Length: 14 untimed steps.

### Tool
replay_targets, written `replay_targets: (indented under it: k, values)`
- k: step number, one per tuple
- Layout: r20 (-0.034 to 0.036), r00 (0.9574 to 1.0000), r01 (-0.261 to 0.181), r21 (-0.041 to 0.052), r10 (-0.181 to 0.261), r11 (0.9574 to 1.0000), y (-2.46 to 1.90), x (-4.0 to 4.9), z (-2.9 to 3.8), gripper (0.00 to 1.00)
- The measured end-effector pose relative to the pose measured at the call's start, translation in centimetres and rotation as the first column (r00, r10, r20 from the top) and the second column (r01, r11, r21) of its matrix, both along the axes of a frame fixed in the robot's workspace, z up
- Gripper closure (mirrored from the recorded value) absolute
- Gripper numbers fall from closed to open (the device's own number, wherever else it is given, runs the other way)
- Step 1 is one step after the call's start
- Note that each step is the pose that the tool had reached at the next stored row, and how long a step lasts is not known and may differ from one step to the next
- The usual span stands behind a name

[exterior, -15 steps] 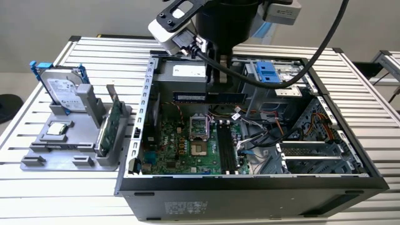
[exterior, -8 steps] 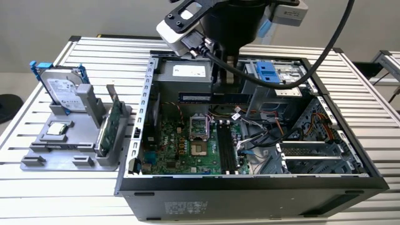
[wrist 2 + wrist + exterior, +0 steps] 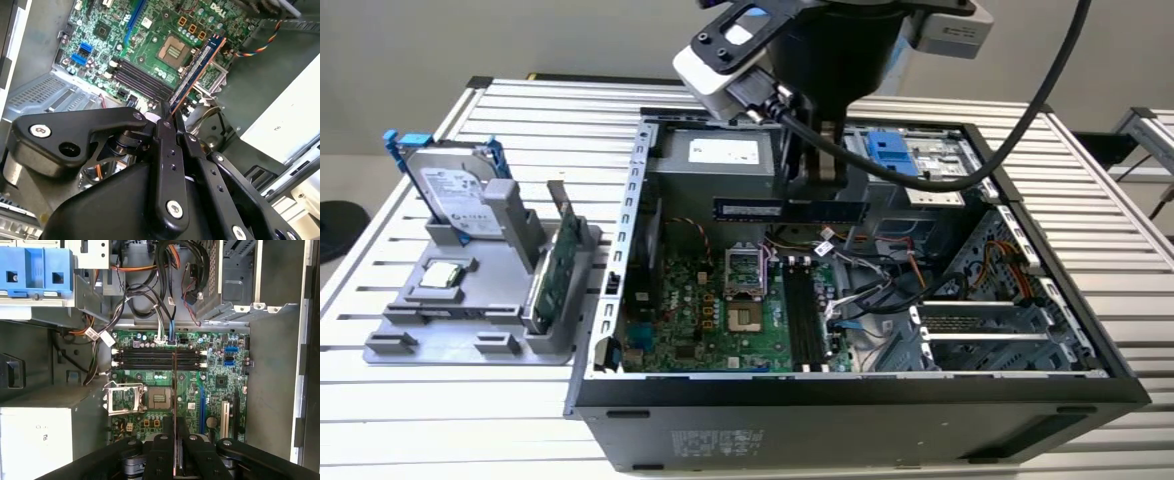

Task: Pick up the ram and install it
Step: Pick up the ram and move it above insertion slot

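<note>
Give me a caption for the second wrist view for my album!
The jaws grip the ram above the green motherboard and its dark memory slots.

We look along the gripper (image 3: 175, 442), whose two black fingers (image 3: 161, 457) clamp the ram (image 3: 174, 390) between them. The ram appears edge-on, a thin line over the green motherboard (image 3: 220, 385), passing just beside the CPU socket (image 3: 158, 398) toward the black memory slots (image 3: 145, 354). Beyond the board lie black cables (image 3: 150, 295) and a blue drive caddy (image 3: 35, 270).
</note>
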<state>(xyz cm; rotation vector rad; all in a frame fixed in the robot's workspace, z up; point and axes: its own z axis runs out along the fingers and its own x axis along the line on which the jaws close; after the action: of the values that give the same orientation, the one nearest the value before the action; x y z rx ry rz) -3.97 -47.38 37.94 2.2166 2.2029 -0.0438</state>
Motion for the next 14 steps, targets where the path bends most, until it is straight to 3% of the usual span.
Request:
replay_targets:
  k: [14]
  values:
    - [-0.0001, 1.0000, 0.000, -0.0013, 0.000, 1.0000, 0.04, 1.83, -0.23, 1.00]
